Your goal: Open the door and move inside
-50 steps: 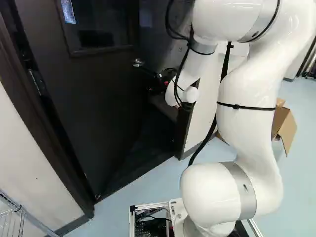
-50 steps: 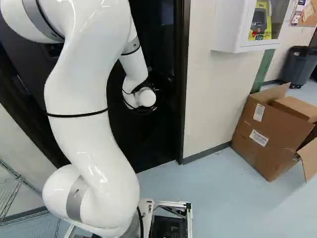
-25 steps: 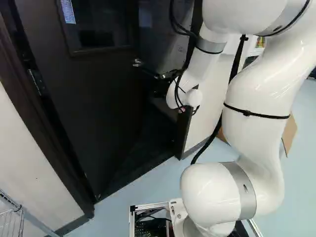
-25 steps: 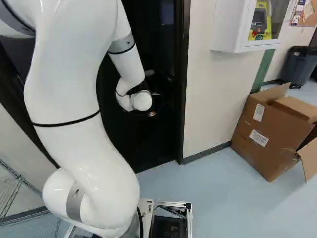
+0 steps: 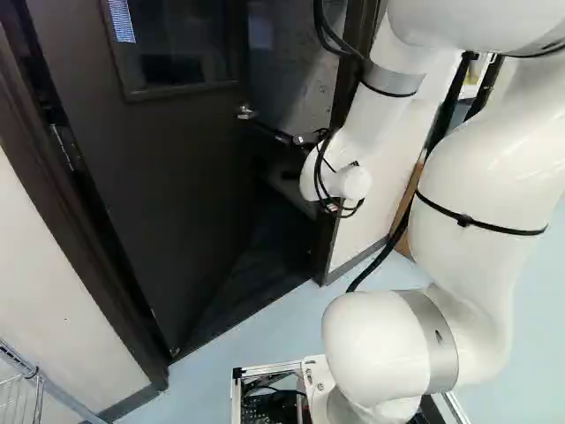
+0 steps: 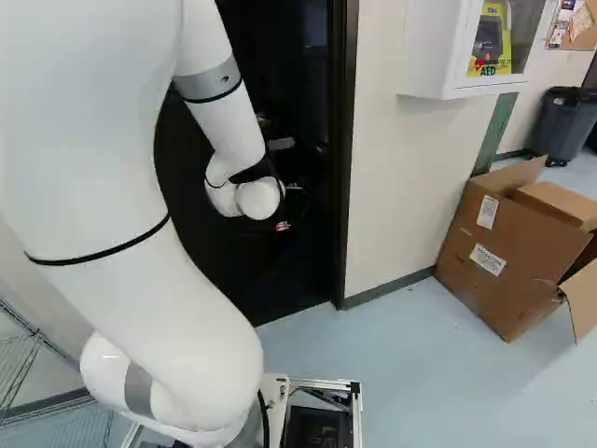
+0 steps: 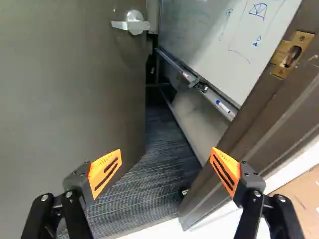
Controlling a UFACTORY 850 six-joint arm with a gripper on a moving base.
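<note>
Dark brown door with a glass window [image 5: 150, 177] stands partly open, swung away from the base, at the left of the left base view; it has not shifted against its frame since the earlier pictures. Its silver lever handle [image 7: 134, 22] also keeps its place. The base has not moved. The white jointed arm [image 5: 468, 212] has: its upper links reach farther right in the left base view and farther left in the right base view, and its wrist end is drawn back a little toward the base, carrying the black two-finger gripper [image 5: 287, 138] with it. In the left base view the arm now hides more of the brown cardboard box [image 6: 513, 252]. The wrist view shows the gripper [image 7: 166, 153] with its orange pads [image 7: 104, 172] wide apart and nothing between them. Ahead lies the opening between the door and the dark brown door frame [image 7: 259, 114], with a whiteboard [image 7: 224, 40] beyond.
</note>
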